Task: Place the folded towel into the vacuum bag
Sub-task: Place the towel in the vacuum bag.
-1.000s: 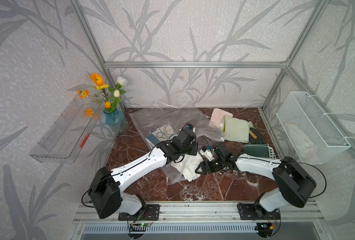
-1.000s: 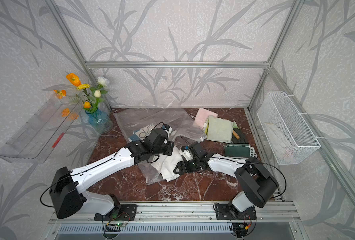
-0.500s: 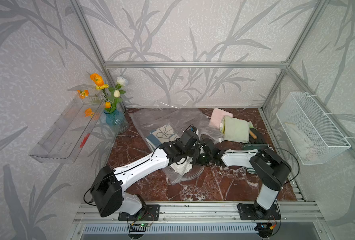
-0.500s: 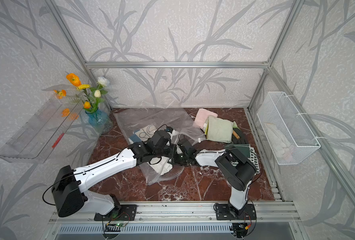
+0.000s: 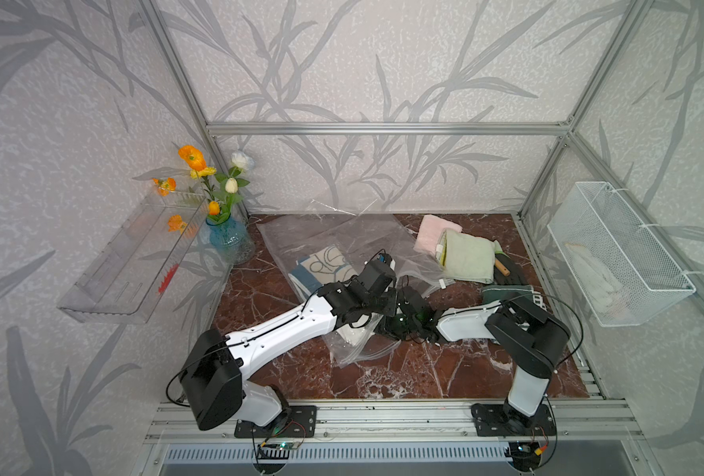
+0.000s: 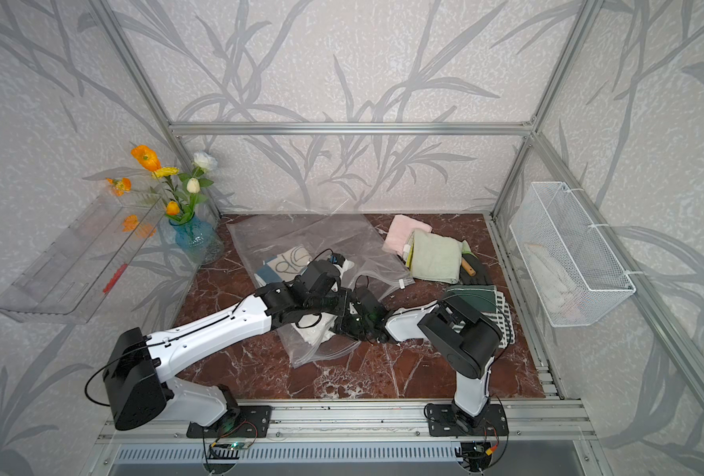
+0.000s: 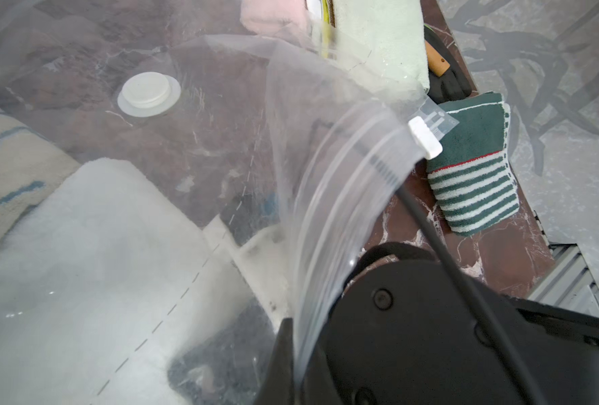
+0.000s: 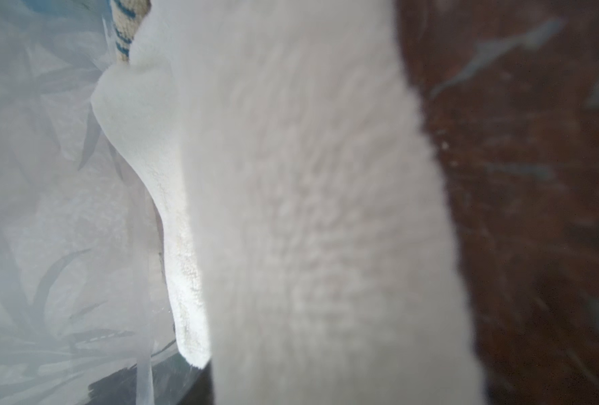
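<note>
**Towel inside the bag's mouth**

At the centre of a top view, the left gripper [image 5: 385, 303] is clamped tight on the lifted zip edge of the bag [image 5: 334, 239]. Just below it, the white towel [image 5: 352, 334] lies under the plastic, inside the mouth. To the right, the right gripper [image 5: 397, 325] meets the towel. Its jaws are hidden, so I cannot tell their state.

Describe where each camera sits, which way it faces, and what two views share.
Both top views: high above the bases, looking down at left arm, right arm, vacuum bag, table.
Left wrist: on left arm, facing the bag's valve; black robot hardware shows.
Right wrist: at the bag mouth, facing the white towel; nothing of the robot shows.
Shared: both wrist views show that towel.
</note>
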You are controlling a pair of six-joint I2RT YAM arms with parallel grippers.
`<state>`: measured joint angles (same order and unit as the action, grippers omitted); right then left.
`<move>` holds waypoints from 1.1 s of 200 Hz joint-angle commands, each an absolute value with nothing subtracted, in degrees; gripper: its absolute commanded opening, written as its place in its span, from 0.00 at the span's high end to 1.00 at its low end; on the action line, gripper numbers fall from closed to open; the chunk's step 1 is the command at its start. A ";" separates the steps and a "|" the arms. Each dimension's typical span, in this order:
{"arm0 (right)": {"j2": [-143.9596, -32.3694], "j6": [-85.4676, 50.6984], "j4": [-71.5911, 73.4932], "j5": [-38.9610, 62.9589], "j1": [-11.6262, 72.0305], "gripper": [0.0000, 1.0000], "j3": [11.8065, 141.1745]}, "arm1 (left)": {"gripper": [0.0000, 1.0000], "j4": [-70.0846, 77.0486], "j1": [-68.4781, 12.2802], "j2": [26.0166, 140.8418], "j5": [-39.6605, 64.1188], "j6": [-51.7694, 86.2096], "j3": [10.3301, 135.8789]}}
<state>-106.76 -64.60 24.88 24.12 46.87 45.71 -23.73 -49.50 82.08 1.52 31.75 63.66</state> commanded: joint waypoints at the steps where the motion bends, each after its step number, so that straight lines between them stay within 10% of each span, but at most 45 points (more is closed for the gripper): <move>1: -112.02 -66.04 30.19 22.95 46.75 0.65 50.23 | 1.00 -23.35 -51.12 81.91 4.46 31.60 63.63; 132: -115.67 -58.05 31.80 38.43 46.40 0.87 55.86 | 1.00 -24.37 -50.34 83.38 3.74 29.31 65.20; 220: -122.43 -57.73 33.37 30.13 46.94 0.92 67.01 | 1.00 -23.70 -51.81 83.05 7.78 32.16 65.16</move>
